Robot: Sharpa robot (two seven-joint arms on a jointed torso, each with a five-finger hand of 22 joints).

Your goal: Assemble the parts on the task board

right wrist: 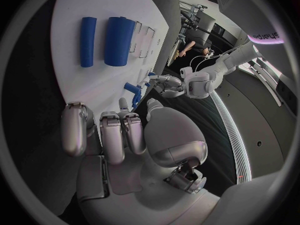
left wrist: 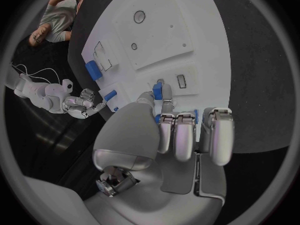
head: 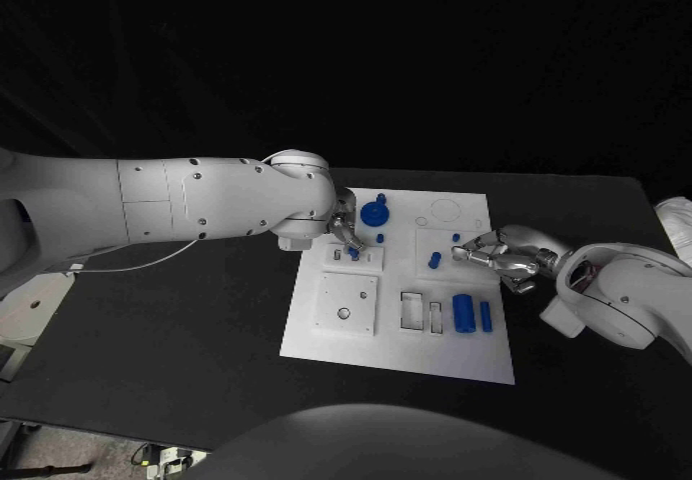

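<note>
Black table (head: 173, 330) under a dark, unlit backdrop; pale floor strip at the table's near-left corner.

Left arm: white, enters from the picture's left edge in the head view and reaches across to the middle of the table. Left hand (head: 343, 232): silver, at the arm's end, pointed downward; its fingers (left wrist: 177, 135) lie side by side, curled forward (they hold a small blue peg).

Right arm: white, enters from the right edge, bent at the elbow. Right hand (head: 505, 255): silver, turned toward the left hand; fingers (right wrist: 117, 135) loosely curled, nothing seen in them.
</note>
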